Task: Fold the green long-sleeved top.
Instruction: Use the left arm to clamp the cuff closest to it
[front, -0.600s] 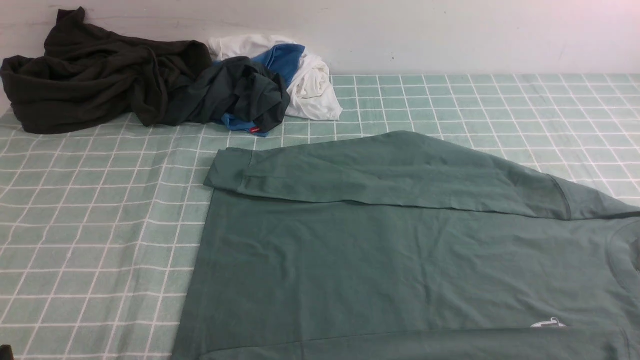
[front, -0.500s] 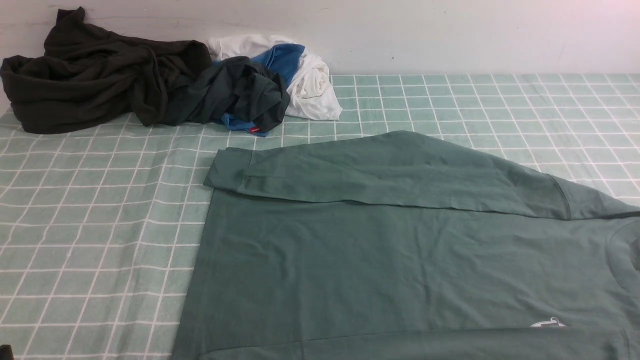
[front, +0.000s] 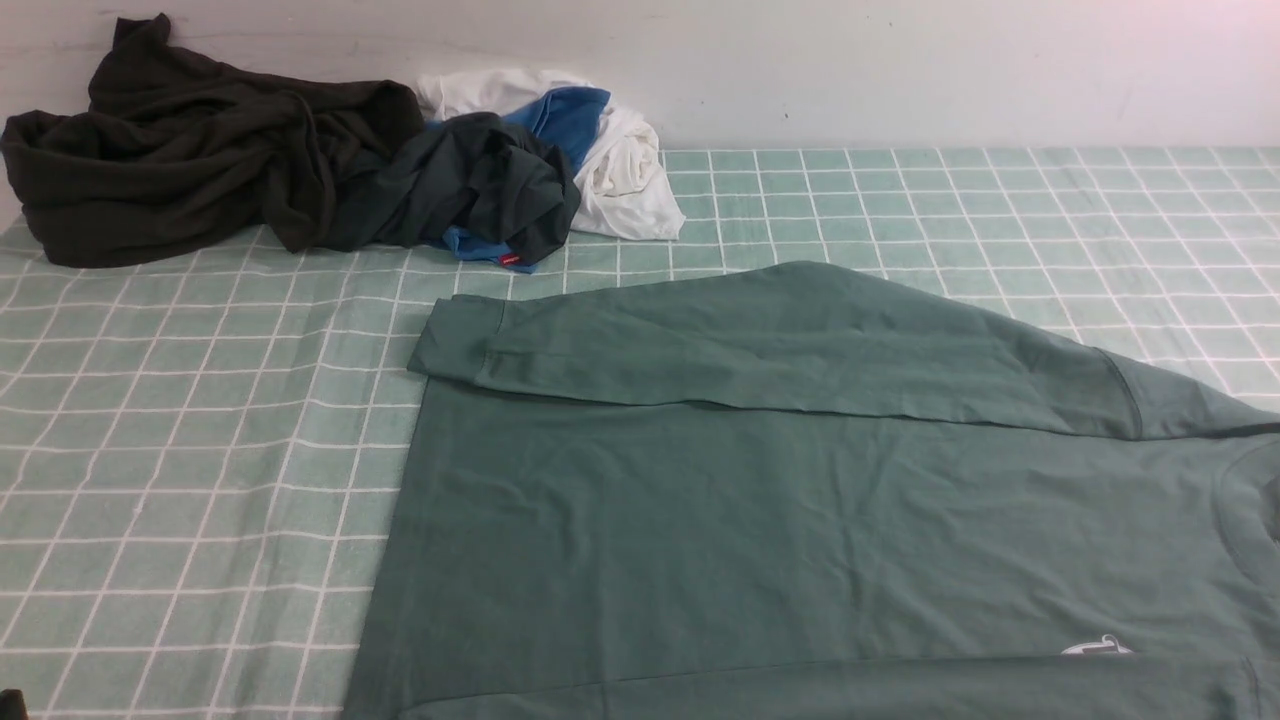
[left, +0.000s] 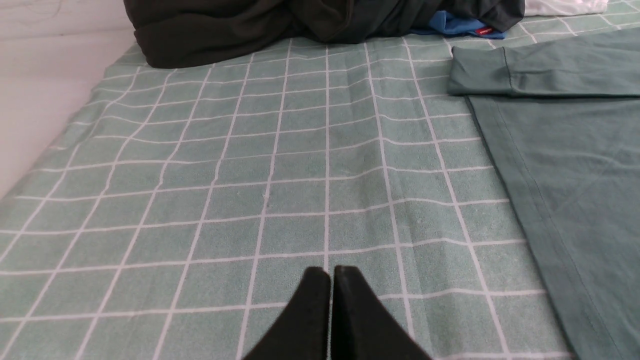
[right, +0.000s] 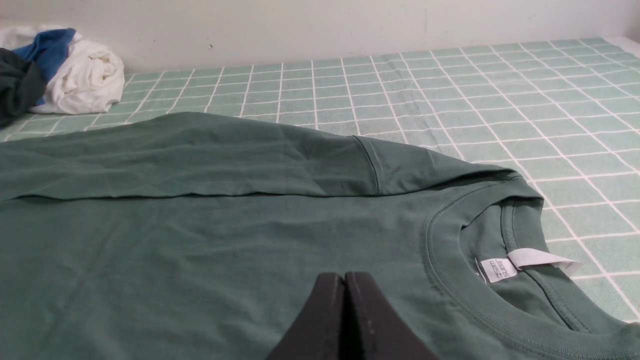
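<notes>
Okay so we're looking at two claws and both are pressed together, pinching nothing. Our left claw (left: 331, 272) is hovering over the bare checked sheet (front: 180, 450), and the one green long-sleeved top (front: 800, 500) is lying flat just off to its right. Our right claw (right: 344, 277) is sitting over the top's chest, with the ribbed collar (right: 450, 280) and its two white neck labels (right: 500, 267) near its right side. One sleeve (front: 780, 340) is lying folded across the body, ahead of the right claw. Well ahead of the left claw, one crumpled pile (front: 300, 170) is showing dark, white and blue cloth; we can't tell how many pieces are in it.
</notes>
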